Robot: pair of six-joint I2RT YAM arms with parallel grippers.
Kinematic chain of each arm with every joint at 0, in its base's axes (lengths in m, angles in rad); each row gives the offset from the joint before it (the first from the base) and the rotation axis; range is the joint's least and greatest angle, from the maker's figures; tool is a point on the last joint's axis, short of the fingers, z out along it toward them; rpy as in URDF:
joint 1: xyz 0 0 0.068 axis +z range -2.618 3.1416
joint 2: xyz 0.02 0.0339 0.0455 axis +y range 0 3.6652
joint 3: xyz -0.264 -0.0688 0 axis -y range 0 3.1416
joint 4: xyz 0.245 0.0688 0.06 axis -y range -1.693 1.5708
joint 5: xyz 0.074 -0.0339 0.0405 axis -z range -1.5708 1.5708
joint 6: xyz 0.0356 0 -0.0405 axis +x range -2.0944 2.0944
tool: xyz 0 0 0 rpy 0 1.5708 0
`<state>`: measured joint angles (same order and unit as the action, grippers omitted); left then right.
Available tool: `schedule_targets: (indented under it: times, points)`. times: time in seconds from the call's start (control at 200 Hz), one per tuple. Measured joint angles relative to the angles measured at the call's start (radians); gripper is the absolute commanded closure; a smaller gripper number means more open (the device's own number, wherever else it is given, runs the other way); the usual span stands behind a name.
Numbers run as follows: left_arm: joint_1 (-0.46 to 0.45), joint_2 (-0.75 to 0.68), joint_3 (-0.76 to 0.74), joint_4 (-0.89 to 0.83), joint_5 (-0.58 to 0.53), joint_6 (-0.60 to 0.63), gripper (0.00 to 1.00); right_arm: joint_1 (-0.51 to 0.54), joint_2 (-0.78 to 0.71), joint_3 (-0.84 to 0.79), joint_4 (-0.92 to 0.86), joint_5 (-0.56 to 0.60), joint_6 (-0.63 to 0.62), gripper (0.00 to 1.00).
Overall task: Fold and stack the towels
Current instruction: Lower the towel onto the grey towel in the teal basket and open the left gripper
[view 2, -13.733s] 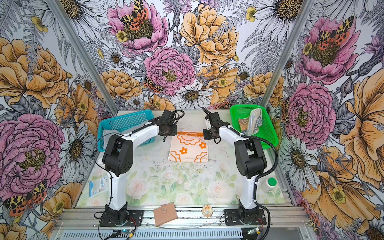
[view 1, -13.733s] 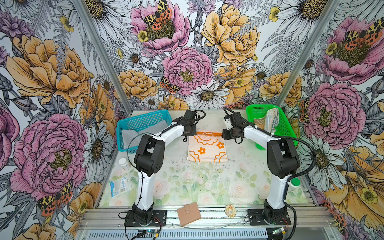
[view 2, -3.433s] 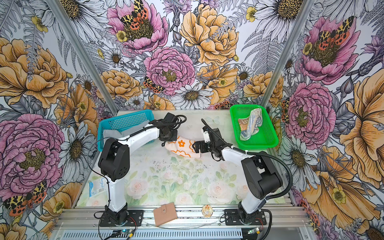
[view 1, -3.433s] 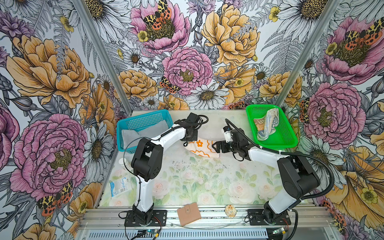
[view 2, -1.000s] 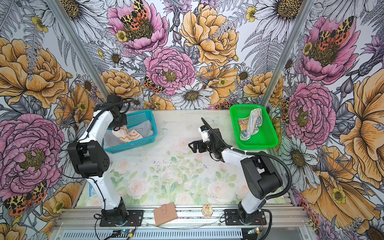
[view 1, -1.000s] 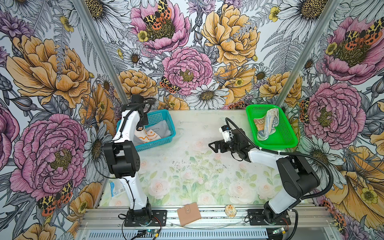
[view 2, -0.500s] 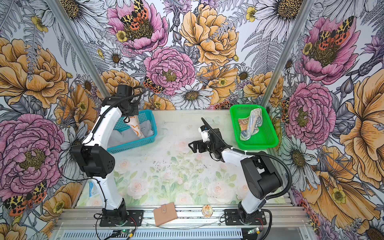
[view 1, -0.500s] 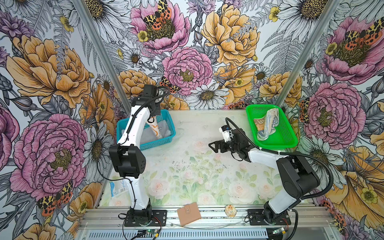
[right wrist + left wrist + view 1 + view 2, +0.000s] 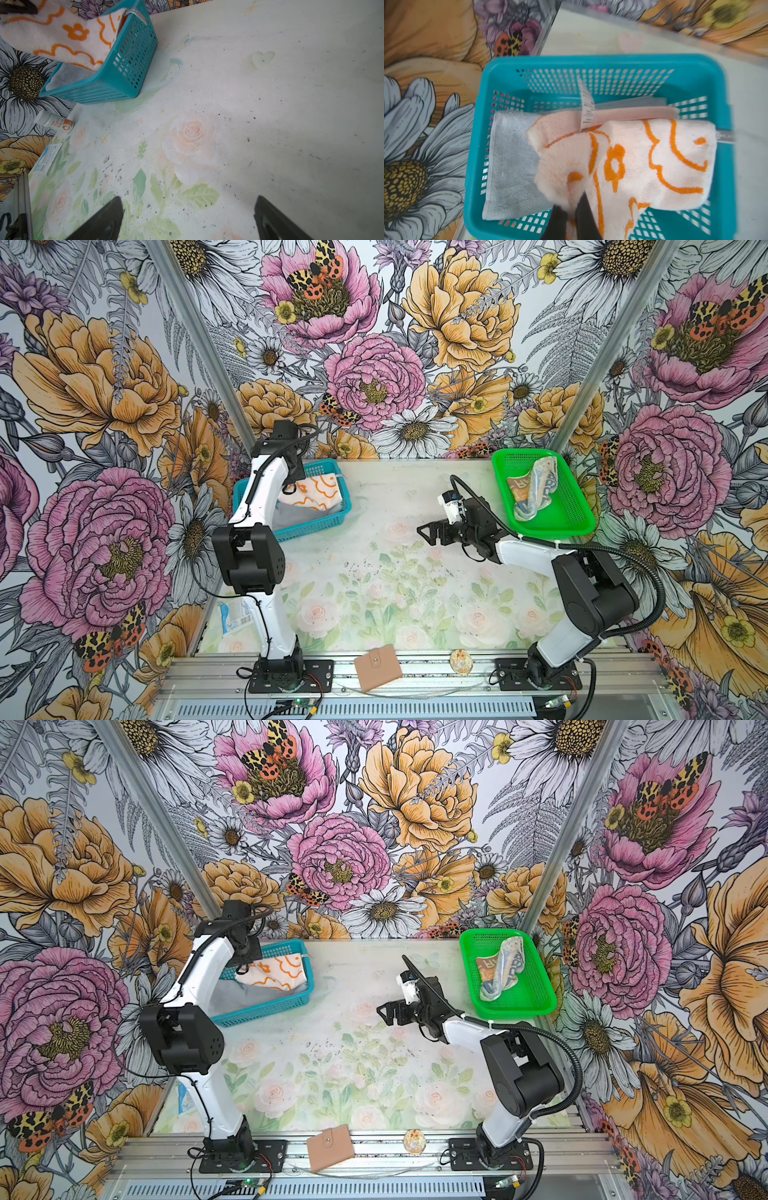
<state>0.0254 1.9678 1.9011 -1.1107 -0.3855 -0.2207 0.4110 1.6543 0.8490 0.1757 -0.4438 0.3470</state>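
- The left claw (image 9: 572, 207) is closed tight on one end of the orange-and-cream towel (image 9: 643, 162). The left wrist view shows both dark fingers (image 9: 584, 209) pinching the cloth. In both top views the arm's wrist hides that grip.
- The towel hangs from the claw over the blue basket (image 9: 591, 60). Its other end lies across the basket's rim, on the side nearer the tabletop's middle.
- A white care label (image 9: 586, 112) sticks up from the towel, legible in no view and seen only from the left wrist.
- Under it the grey towel (image 9: 512, 166) lies folded flat on the basket floor. In a top view only a strip of it (image 9: 299, 514) shows.
- The basket sits at the tabletop's (image 9: 374, 593) far left corner.
- The right claw (image 9: 188, 202) is spread wide and holds nothing, just above bare tabletop near the middle.
- The right wrist view shows a small white bottle (image 9: 54, 123) at the left edge, with a blue-white packet (image 9: 48, 154) beside it.
- The lettered towel (image 9: 534, 489) lies crumpled in the green basket (image 9: 552, 531) at the far right corner, seen only from above.
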Motion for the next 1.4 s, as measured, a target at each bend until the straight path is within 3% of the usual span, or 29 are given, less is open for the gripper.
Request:
schedule_targets:
  times: [0.405,0.695,0.856,0.921,0.996,1.251,1.371,1.396]
  points:
    - [-0.030,0.027,-0.016,-0.010,-0.101,-0.035,1.00,0.005,0.010,0.005,-0.003,-0.007,0.000,0.00]
    - [-0.084,0.104,0.201,-0.083,-0.140,-0.032,1.00,0.005,0.011,0.005,-0.003,-0.006,0.000,0.00]
    - [-0.061,0.133,0.211,-0.118,-0.135,-0.031,0.99,0.008,0.011,0.006,-0.003,-0.007,0.000,0.01]
    - [-0.043,0.141,0.210,-0.129,-0.130,-0.030,0.90,0.009,0.013,0.008,-0.006,-0.007,0.000,0.00]
    - [-0.026,0.142,0.204,-0.138,-0.123,-0.023,0.65,0.009,0.018,0.013,-0.006,-0.007,0.000,0.01]
    - [0.031,0.138,0.164,-0.145,-0.119,-0.005,0.35,0.010,0.025,0.014,-0.007,-0.007,0.000,0.00]
    - [0.081,0.129,0.163,-0.146,-0.111,-0.003,0.03,0.010,0.025,0.014,-0.007,-0.007,0.000,0.01]
    - [0.091,0.124,0.162,-0.146,-0.111,0.007,0.01,0.010,0.025,0.014,-0.007,-0.007,0.000,0.00]
